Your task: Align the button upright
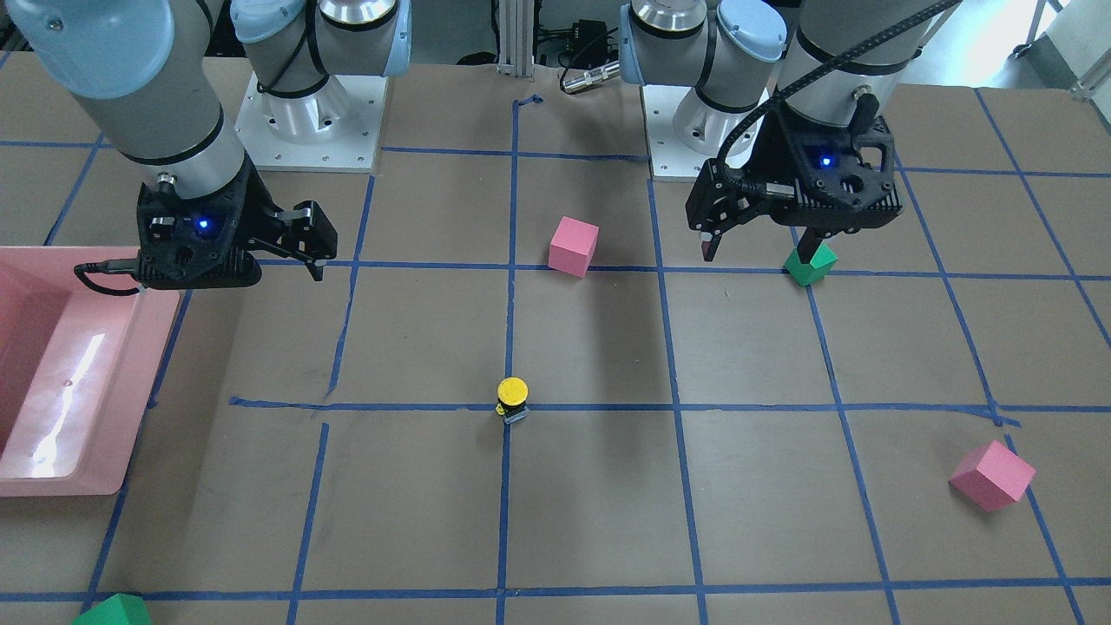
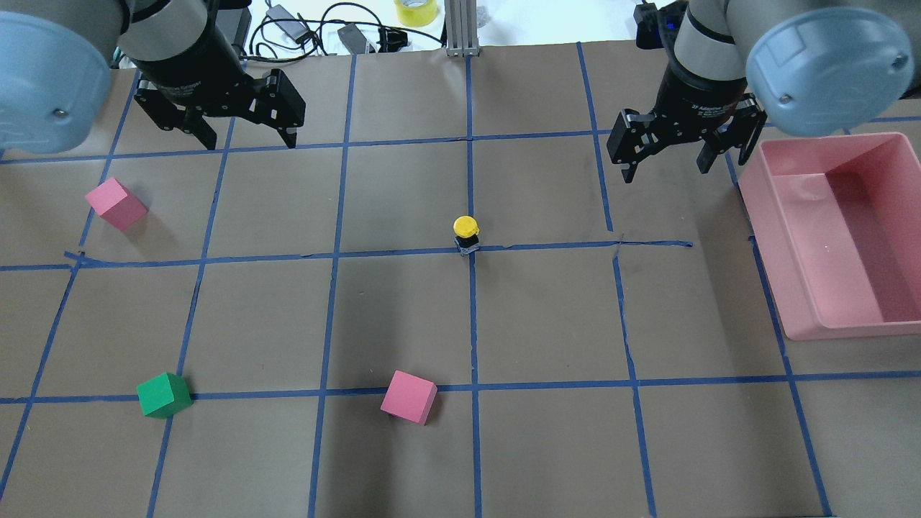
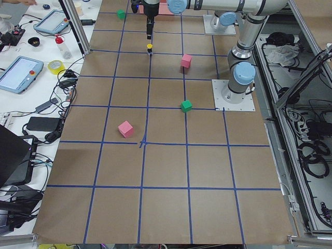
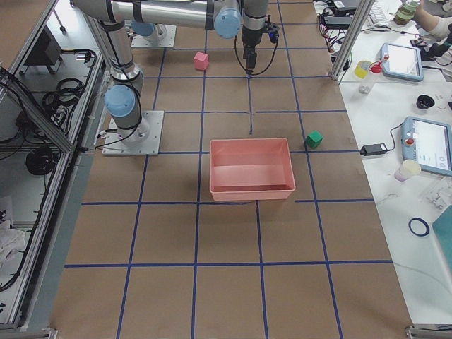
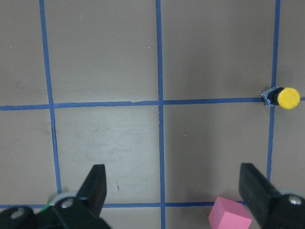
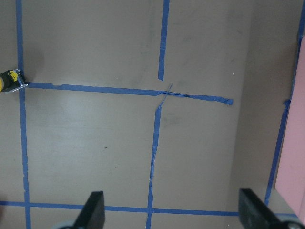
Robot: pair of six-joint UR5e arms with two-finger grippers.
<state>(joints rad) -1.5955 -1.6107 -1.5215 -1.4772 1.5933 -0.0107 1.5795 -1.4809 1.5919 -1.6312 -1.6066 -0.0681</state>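
Observation:
The button (image 2: pixel 466 234) stands upright on its boxy base at a crossing of blue tape lines near the table's middle, its yellow cap on top (image 1: pixel 512 398). It also shows at the right edge of the left wrist view (image 5: pixel 281 98) and at the left edge of the right wrist view (image 6: pixel 9 81). My left gripper (image 2: pixel 250 142) hangs open above the table, far off to the button's left. On the other side my right gripper (image 2: pixel 664 171) is open too, beside the pink bin. Neither holds anything.
A pink bin (image 2: pixel 766 248) sits at the right. One pink cube (image 2: pixel 115 203) lies at the left, another pink cube (image 2: pixel 409 397) near the robot, and a green cube (image 2: pixel 164 395) at the near left. Blue tape marks a grid on the brown table.

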